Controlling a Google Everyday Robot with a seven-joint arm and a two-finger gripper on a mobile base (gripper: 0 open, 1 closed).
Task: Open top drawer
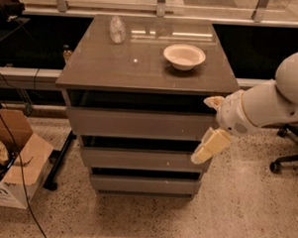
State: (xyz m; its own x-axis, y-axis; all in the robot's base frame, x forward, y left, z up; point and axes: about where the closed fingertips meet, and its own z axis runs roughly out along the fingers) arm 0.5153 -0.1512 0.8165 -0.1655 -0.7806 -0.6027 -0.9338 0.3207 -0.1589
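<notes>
The grey cabinet (146, 66) has three handleless drawer fronts. The top drawer (134, 123) is the tallest front, just under the tabletop, and stands shut with a dark gap above it. My gripper (208, 124) reaches in from the right on a white arm (268, 104). It is at the right end of the top drawer front. Its cream fingers are spread apart, one by the drawer's upper right corner (213, 101) and one lower by the middle drawer (210, 146). It holds nothing.
A white bowl (184, 56) and a clear bottle (117, 29) stand on the cabinet top. An open cardboard box (15, 165) and cables lie on the floor at the left. An office chair base (286, 159) is at the right.
</notes>
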